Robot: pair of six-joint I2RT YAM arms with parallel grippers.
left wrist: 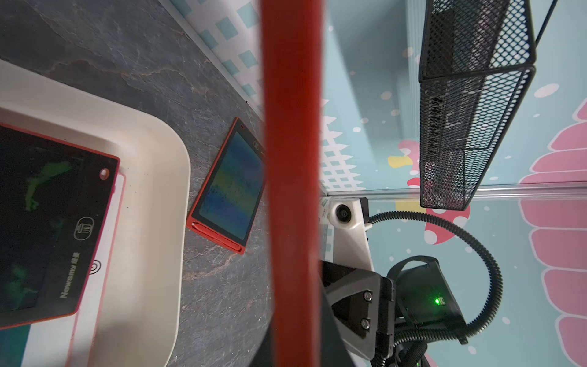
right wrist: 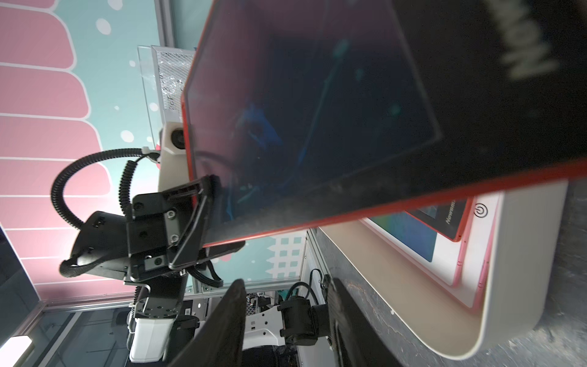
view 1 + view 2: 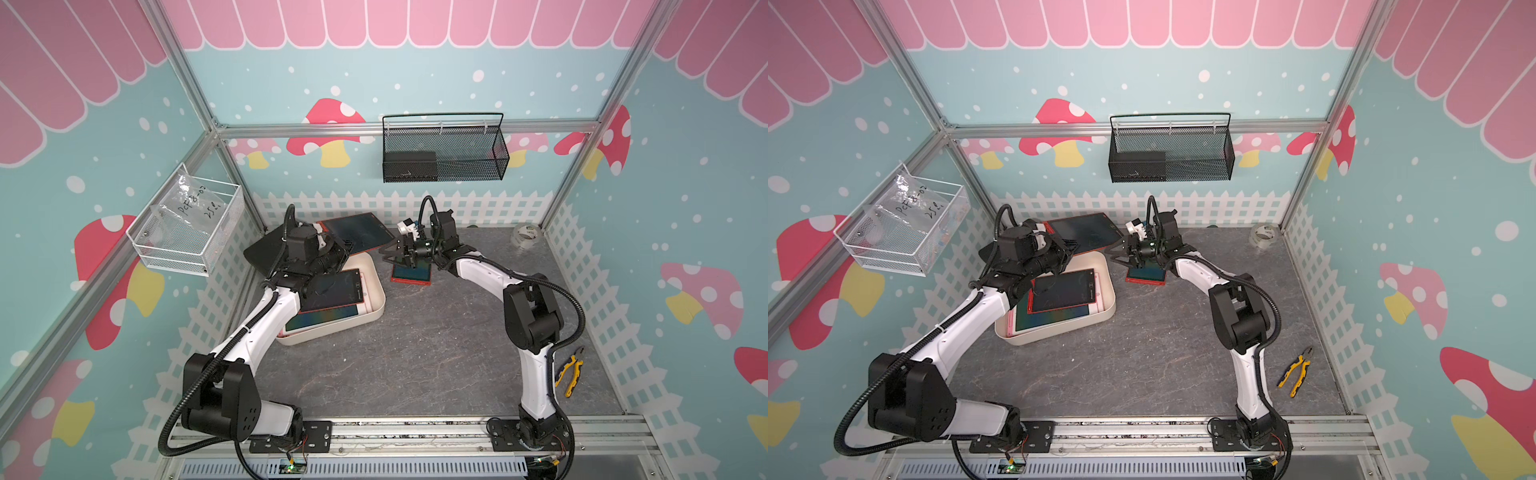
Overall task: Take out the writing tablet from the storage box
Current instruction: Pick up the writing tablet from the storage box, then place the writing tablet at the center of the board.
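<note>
A: Left claw (image 2: 203, 219) is seen clamped on a corner of the red-framed writing tablet (image 3: 357, 230), which is held tilted in the air just beyond the far rim of the storage box (image 3: 374, 309)
B: Right claw (image 3: 392, 254) is noted beside the tablet's free edge, jaws parted, nothing gripped; a stack of two more tablets (image 3: 332, 291) is seen inside the box

Red-framed writing tablet (image 1: 54, 222) in the storage box (image 1: 152, 190): brand "Newsmy", bin sign. Pink tablet (image 2: 473, 235) beneath: power sign. Plastic bag (image 3: 187, 208) in white basket (image 3: 226, 232): handwritten "PCF8-02".
</note>
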